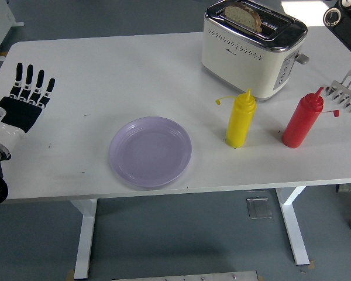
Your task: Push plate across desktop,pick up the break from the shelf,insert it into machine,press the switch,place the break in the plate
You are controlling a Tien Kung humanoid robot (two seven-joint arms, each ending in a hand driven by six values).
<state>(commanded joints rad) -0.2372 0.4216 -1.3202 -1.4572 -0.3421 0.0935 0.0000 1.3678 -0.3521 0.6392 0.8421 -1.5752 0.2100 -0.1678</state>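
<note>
White counter [134,76] is seen carrying everything. Toaster [253,50] is set at the far right, with a bread slice [244,15] standing upright in its top slot, lever [302,58] on the right end. Lilac plate [151,151] is placed near the front edge, centre-left, empty. Yellow bottle [241,119] and red bottle [302,119] are stood between plate and toaster side; a metal rack [346,91] is cut off at the right edge. Left hand [24,99] is raised above the counter at the left edge, fingers straight and spread, nothing held. The plate is found to its right and slightly nearer, well apart. Right hand is not seen, so the left is judged nearer for a rightward push.
</note>
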